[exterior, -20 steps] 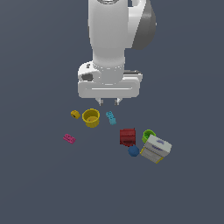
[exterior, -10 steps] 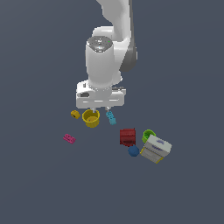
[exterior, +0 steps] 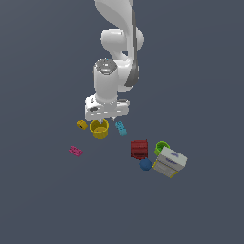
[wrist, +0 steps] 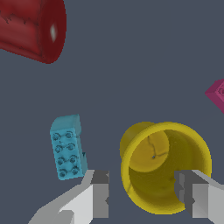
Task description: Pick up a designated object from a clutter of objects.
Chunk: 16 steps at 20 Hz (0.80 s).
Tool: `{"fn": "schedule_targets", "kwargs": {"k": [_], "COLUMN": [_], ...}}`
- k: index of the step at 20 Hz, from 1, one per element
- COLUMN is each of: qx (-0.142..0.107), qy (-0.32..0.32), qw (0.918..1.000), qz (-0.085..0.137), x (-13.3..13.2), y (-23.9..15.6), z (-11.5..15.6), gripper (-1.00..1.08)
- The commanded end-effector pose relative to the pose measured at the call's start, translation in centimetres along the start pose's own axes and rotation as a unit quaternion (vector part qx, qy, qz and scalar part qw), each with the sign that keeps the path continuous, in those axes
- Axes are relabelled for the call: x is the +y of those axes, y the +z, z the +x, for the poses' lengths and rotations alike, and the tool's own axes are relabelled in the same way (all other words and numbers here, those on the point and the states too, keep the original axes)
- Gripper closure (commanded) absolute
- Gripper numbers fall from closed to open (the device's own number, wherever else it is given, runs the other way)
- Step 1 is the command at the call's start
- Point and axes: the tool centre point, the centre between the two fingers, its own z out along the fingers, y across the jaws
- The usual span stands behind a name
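Note:
The yellow cup point(exterior: 99, 129) with a flared rim lies among the clutter, just under my gripper point(exterior: 106, 120). In the wrist view the cup point(wrist: 164, 166) shows its hollow inside, and my gripper point(wrist: 146, 192) is open with one finger on each side of its rim. The fingers point(wrist: 100, 192) do not touch it. A tiny yellow cylinder point(exterior: 82, 124) lies beside the cup on the exterior view's left. A cyan brick point(exterior: 121, 127) lies on its right; it also shows in the wrist view point(wrist: 68, 146).
A pink brick point(exterior: 75, 150) lies apart at the exterior view's left, seen also in the wrist view point(wrist: 217, 92). A red cup point(exterior: 138, 148), a blue ball point(exterior: 145, 165), a green cup point(exterior: 161, 147) and a white box point(exterior: 169, 162) cluster at the right. The red cup shows in the wrist view point(wrist: 33, 27).
The arm has come down and shifted toward the exterior view's left, bringing the open gripper just above the yellow cup. The objects have not moved.

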Motion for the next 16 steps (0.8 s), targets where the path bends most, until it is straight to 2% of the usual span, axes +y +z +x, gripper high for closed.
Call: {"fn": "schedule_targets", "kwargs": {"k": [1, 7, 16], "qx": [-0.002, -0.004, -0.005], "qy": [-0.011, -0.024, -0.024], "qw": [0.9999, 0.9997, 0.9997], "qz": [0.0, 0.001, 0.001], "x": [-0.2, -0.4, -0.4], "y": [1.1, 2.3, 3.2], "z": [-1.0, -2.3, -2.4], "gripper": [-0.2, -0.2, -0.2]}}
